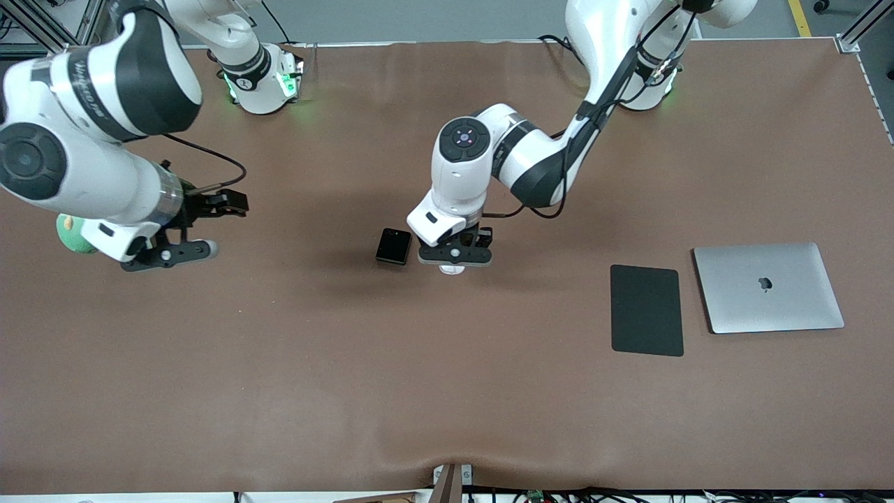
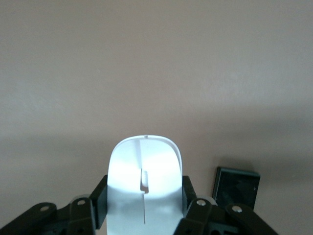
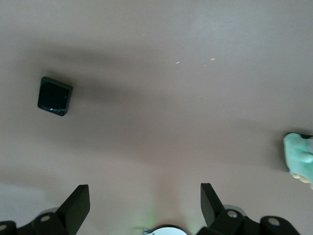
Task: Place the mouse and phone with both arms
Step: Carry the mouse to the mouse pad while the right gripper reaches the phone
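The white mouse [image 2: 144, 188] sits between the fingers of my left gripper [image 1: 457, 260], which is shut on its sides over the middle of the table. Only a sliver of the mouse [image 1: 452, 269] shows under the hand in the front view. The black phone [image 1: 393, 246] lies flat on the table beside that gripper, toward the right arm's end. It also shows in the left wrist view [image 2: 236, 187] and the right wrist view [image 3: 55, 96]. My right gripper [image 1: 225, 204] is open and empty above the table near the right arm's end, well away from the phone.
A matte black pad [image 1: 647, 309] and a closed silver laptop [image 1: 768, 287] lie toward the left arm's end. A green plush toy [image 1: 73, 234] sits under the right arm and also shows in the right wrist view [image 3: 299, 156]. The brown table [image 1: 419, 391] has a front edge low in the view.
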